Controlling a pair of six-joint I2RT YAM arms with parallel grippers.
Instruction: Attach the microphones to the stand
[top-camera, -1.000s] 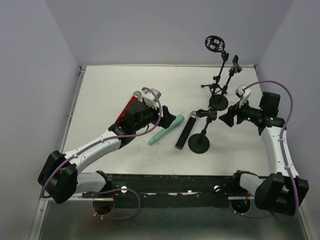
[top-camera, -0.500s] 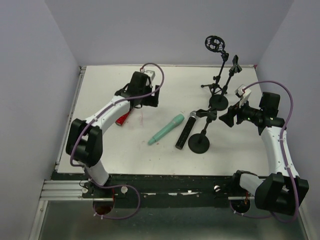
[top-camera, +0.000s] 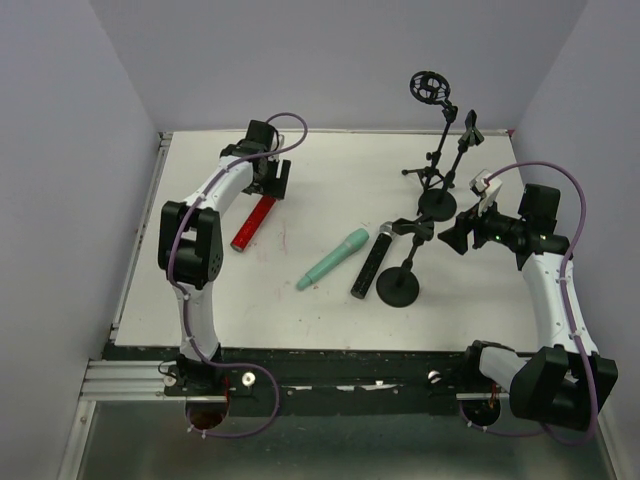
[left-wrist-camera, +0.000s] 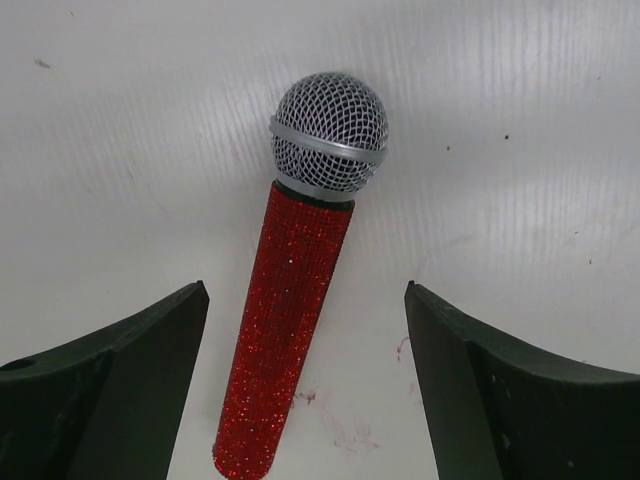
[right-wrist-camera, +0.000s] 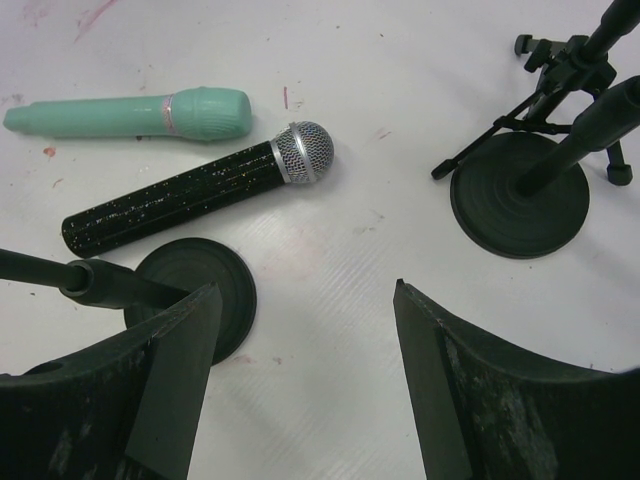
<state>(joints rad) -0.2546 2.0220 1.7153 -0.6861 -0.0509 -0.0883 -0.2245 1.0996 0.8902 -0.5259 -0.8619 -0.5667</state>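
Red glitter microphone with a silver mesh head (top-camera: 253, 222) lies near the bench's far-left corner, its long axis slanted and its head toward the far edge. The left gripper (top-camera: 272, 185) has swung there from mid-bench. The right gripper (top-camera: 447, 235) has not moved.

Left wrist: the open fingers (left-wrist-camera: 120, 380) flank the red handle, touching nothing.

Right wrist: the jaws are apart and empty to the right of the mint-green microphone (right-wrist-camera: 130, 113) and the black silver-headed microphone (right-wrist-camera: 190, 200), whose heads point toward the far-right corner.

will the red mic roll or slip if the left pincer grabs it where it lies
Probably rigid: the red microphone looks like a straight hard stick. It lies flat on the table and is round, so a one-sided nudge could roll it. The glittery body looks rough, so the open left pincer would likely grip it well.
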